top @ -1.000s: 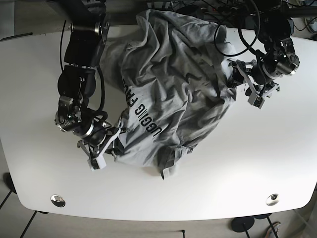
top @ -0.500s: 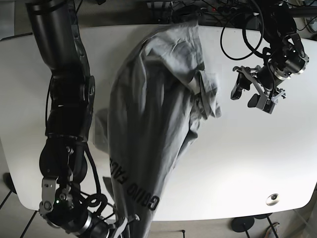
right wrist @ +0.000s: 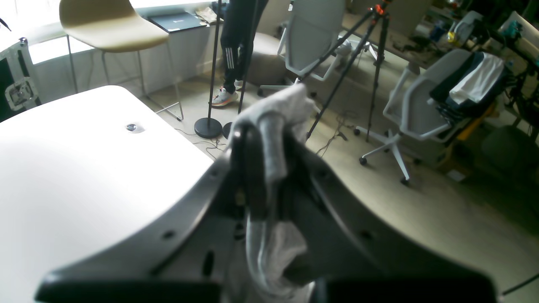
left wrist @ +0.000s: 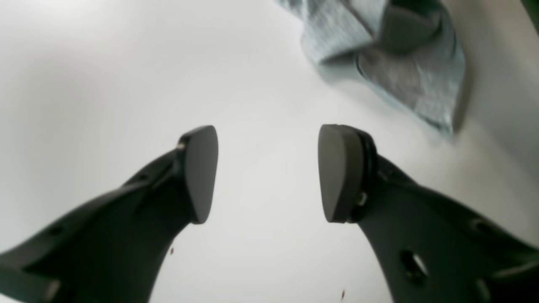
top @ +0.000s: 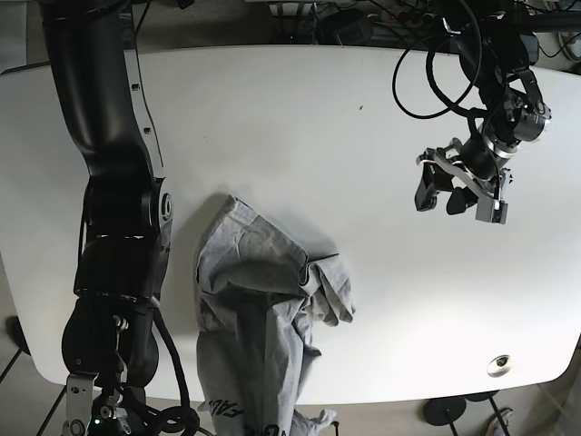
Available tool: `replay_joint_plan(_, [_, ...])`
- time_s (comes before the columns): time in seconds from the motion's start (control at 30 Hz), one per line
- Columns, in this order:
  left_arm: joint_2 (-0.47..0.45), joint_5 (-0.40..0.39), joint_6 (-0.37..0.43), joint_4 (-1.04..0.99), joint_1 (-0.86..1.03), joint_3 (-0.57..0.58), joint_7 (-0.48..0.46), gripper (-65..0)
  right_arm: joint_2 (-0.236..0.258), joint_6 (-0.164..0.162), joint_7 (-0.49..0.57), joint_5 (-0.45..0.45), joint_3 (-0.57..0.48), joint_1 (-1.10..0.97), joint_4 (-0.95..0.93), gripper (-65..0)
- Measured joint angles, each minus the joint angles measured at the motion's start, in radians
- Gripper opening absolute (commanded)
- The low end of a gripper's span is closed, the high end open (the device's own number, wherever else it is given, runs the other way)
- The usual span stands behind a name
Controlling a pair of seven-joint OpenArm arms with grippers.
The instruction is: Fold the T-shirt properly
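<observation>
The T-shirt [top: 263, 318] lies bunched in a long heap on the near-left part of the tabletop [top: 300, 118], w/ its printed part lifted up toward the raised right end effector.

Right end effector [right wrist: 269, 168] is clamped on a fold of grey fabric, out past the tabletop's edge (the wrist view shows floor and chairs behind it). In the base view it's mostly cut off at the bottom.

Left end effector [top: 458, 189] hangs over bare tabletop, well apart from the cloth, fingers [left wrist: 200, 172] spread and holding nothing. A corner of fabric [left wrist: 404, 63] shows ahead of it in the wrist view.

Step in hand looks like dragging the shirt out flat. To do it well:
- the right arm should pull low and steady, so the cloth slides rather than bunches
- the left should take a free corner or sleeve, not a mid-panel wad
- then tension both ends before laying it down.
</observation>
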Motion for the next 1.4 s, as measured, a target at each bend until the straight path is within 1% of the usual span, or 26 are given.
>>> replay_joint_plan(0.07, [0.003,-0.007,0.062,-0.055,-0.045,0.085,-0.026,-17.9,0.000,0.000,0.000,0.000,0.002,-0.008,0.000,-63.3])
replay_joint_plan(0.1, [0.014,-0.020,0.109,-0.093,-0.084,0.123,-0.032,-14.6,-0.001,0.001,-0.002,0.000,0.001,-0.013,0.000,-63.3])
replay_joint_plan(0.17, [0.011,-0.016,0.166,-0.146,-0.140,0.168,-0.035,-11.7,0.000,0.001,-0.003,0.000,0.001,-0.013,0.000,-63.3])
replay_joint_plan(0.23, [0.008,-0.009,0.204,-0.216,-0.207,0.204,-0.038,-10.1,0.000,0.000,0.001,0.000,0.002,-0.014,0.000,-63.3])
replay_joint_plan(0.3, [0.027,-0.010,0.222,-0.303,-0.288,0.230,-0.046,-10.1,-0.003,0.001,0.007,0.000,0.001,-0.024,0.000,-63.1])
replay_joint_plan(0.4, [0.053,-0.013,0.228,-0.536,-0.457,0.275,-0.068,-10.1,0.000,0.001,0.005,0.000,0.001,-0.032,0.000,-63.1])
replay_joint_plan(0.43, [0.045,-0.012,0.230,-0.623,-0.507,0.319,-0.151,-10.1,0.001,0.000,0.005,-0.003,0.001,-0.034,0.000,-63.1])
replay_joint_plan(0.53, [0.042,-0.013,0.232,-0.805,-0.570,0.488,-0.328,-10.3,-0.002,0.002,0.005,-0.007,0.000,-0.045,0.000,-63.1])
replay_joint_plan(0.6, [0.050,-0.014,0.232,-0.884,-0.583,0.569,-0.369,-10.6,0.001,0.001,0.005,-0.007,-0.001,-0.045,0.000,-62.9])
replay_joint_plan(0.67, [0.068,-0.013,0.235,-0.971,-0.600,0.643,-0.431,-10.7,0.003,0.000,0.005,-0.008,0.000,-0.044,0.000,-62.9])
replay_joint_plan(0.7, [0.075,-0.014,0.235,-0.994,-0.603,0.654,-0.454,-10.7,0.003,0.000,0.005,-0.008,0.001,-0.044,0.000,-62.9])
replay_joint_plan(0.73, [0.079,-0.018,0.254,-1.011,-0.603,0.663,-0.467,-10.4,0.003,0.000,0.005,-0.008,0.001,-0.044,0.000,-62.9])
replay_joint_plan(0.77, [0.080,-0.022,0.294,-1.019,-0.603,0.663,-0.486,-10.3,0.003,0.001,0.005,-0.008,0.001,-0.044,0.000,-62.9])
replay_joint_plan(0.8, [0.076,-0.021,0.357,-1.022,-0.602,0.663,-0.514,-10.3,0.003,0.001,0.005,-0.007,0.001,-0.044,0.000,-62.9])
replay_joint_plan(0.87, [0.061,-0.020,0.397,-1.023,-0.603,0.694,-0.556,-10.3,0.003,0.000,0.005,-0.007,0.001,-0.044,0.000,-62.9])
replay_joint_plan(0.93, [0.064,-0.021,0.415,-1.035,-0.608,0.731,-0.565,-10.6,0.003,0.000,0.005,-0.006,0.001,-0.043,0.000,-62.9])
replay_joint_plan(0.97, [0.076,-0.020,0.460,-1.068,-0.613,0.746,-0.587,-10.6,0.003,0.002,0.005,-0.001,0.001,-0.044,0.000,-62.9])
replay_joint_plan(1.0, [0.081,-0.026,0.483,-1.088,-0.620,0.754,-0.618,-10.8,0.003,0.001,0.005,0.000,0.001,-0.044,0.000,-62.9])
replay_joint_plan(1.1, [0.076,-0.029,0.502,-1.169,-0.674,0.813,-0.632,-11.4,0.003,0.000,0.005,-0.001,0.006,-0.045,0.000,-62.9])
replay_joint_plan(1.13, [0.074,-0.029,0.501,-1.170,-0.674,0.817,-0.637,-14.7,0.003,0.001,0.005,0.000,0.006,-0.045,0.000,-62.9])
replay_joint_plan(1.17, [0.072,-0.024,0.502,-1.168,-0.669,0.821,-0.644,-21.9,0.002,0.003,0.005,0.000,0.006,-0.046,0.000,-62.9])
replay_joint_plan(1.23, [0.066,-0.024,0.506,-1.168,-0.665,0.821,-0.647,-41.0,0.001,0.003,0.005,0.000,0.006,-0.046,0.000,-62.9])
replay_joint_plan(1.27, [0.061,-0.026,0.509,-1.168,-0.663,0.821,-0.632,-55.6,0.003,0.003,0.005,0.000,0.006,-0.046,0.000,-62.9])
replay_joint_plan(1.3, [0.057,-0.026,0.509,-1.169,-0.663,0.821,-0.631,-62.8,0.003,0.003,0.005,0.000,0.006,-0.046,0.000,-62.9])
replay_joint_plan(1.33, [0.046,-0.030,0.508,-1.169,-0.663,0.824,-0.629,-65.0,0.003,0.003,0.005,0.000,0.006,-0.046,0.000,-62.9])
replay_joint_plan(1.4, [0.026,-0.040,0.500,-1.165,-0.663,0.824,-0.621,-65.0,0.009,0.003,0.005,0.000,0.006,-0.046,0.000,-62.9])
